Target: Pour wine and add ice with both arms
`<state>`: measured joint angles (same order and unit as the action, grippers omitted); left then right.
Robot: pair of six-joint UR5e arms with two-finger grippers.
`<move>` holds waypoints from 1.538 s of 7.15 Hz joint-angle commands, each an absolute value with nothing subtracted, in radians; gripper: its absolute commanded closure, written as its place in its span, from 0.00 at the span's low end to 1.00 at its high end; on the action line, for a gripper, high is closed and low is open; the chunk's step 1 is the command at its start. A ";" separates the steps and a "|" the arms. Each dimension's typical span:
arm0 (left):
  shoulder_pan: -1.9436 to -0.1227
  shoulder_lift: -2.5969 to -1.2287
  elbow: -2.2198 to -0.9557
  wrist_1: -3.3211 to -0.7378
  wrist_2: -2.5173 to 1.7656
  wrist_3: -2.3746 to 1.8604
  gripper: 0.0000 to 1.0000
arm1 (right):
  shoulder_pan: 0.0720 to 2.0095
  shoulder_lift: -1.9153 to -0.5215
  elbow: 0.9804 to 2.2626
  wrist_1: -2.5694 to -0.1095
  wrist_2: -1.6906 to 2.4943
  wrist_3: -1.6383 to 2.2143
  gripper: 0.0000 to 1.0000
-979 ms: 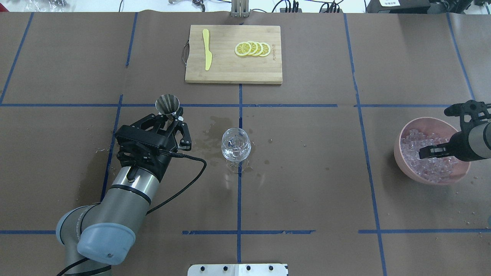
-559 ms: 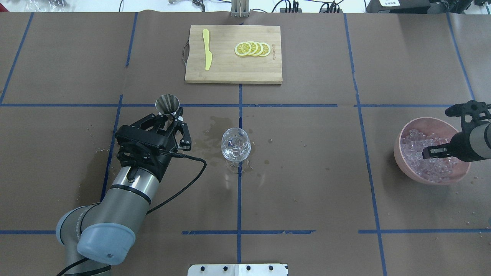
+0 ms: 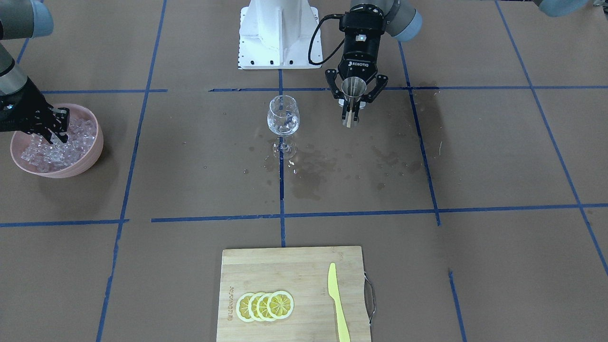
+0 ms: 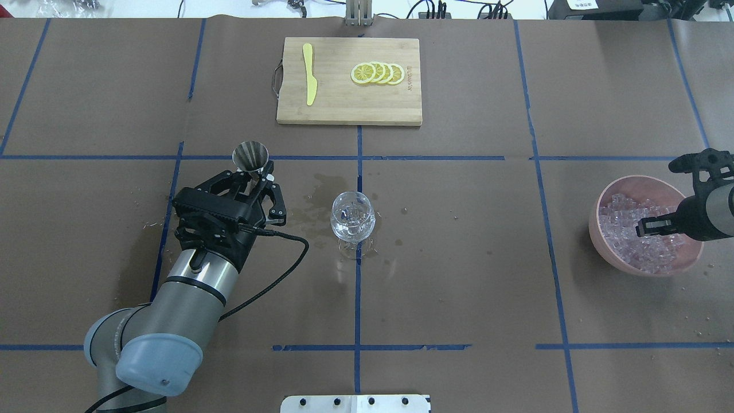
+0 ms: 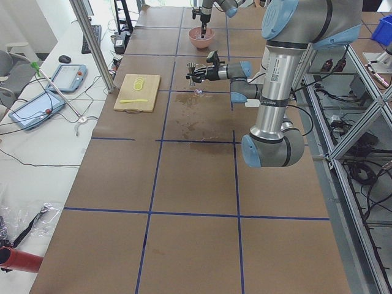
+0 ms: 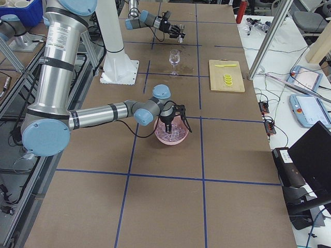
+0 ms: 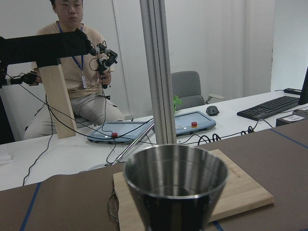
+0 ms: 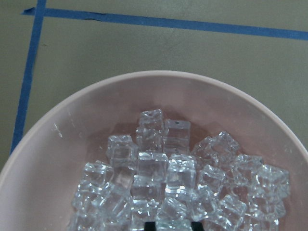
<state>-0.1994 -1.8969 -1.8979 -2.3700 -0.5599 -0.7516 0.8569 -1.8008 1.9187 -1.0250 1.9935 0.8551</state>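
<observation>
My left gripper [image 4: 259, 182] is shut on a steel jigger [image 4: 250, 156] and holds it upright, left of the clear wine glass [image 4: 353, 217]. In the front view the left gripper [image 3: 352, 110] holds the jigger [image 3: 354, 87] beside the glass [image 3: 283, 116]. I cannot make out wine in the glass or the jigger [image 7: 175, 183]. My right gripper [image 4: 643, 227] reaches down into the pink bowl [image 4: 603, 201] of ice [image 4: 622, 213]. In the right wrist view its tips [image 8: 168, 226] are close together on a cube among the ice [image 8: 154, 168].
A bamboo cutting board [image 4: 344, 106] with a yellow knife [image 4: 309, 74] and lemon slices [image 4: 378, 73] lies at the far middle. Dark wet stains [image 3: 313, 171] mark the paper around the glass. The white base block [image 3: 278, 35] stands at the robot's side.
My right gripper has closed further over the ice bowl. The left arm, jigger and glass have not moved.
</observation>
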 commanded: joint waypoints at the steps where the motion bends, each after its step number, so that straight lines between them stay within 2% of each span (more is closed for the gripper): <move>1: -0.199 -1.896 -1.898 -2.370 -0.560 -0.753 1.00 | 0.897 -1.810 1.951 -1.028 2.002 0.854 1.00; 5: -0.198 -1.787 -1.902 -2.400 -0.560 -0.924 1.00 | 0.974 -1.804 1.999 -1.054 2.063 0.856 1.00; 8: -0.199 -1.599 -1.898 -2.618 -0.555 -0.934 1.00 | 1.020 -1.799 2.025 -1.054 2.107 0.856 1.00; 11: -0.198 -1.502 -1.873 -2.635 -0.534 -1.078 1.00 | 1.038 -1.789 2.037 -1.052 2.114 0.856 1.00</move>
<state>-0.1987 -1.5319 -1.8868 -2.6299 -0.5466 -1.0230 1.0308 -1.7958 2.0341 -1.0525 2.1116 0.8560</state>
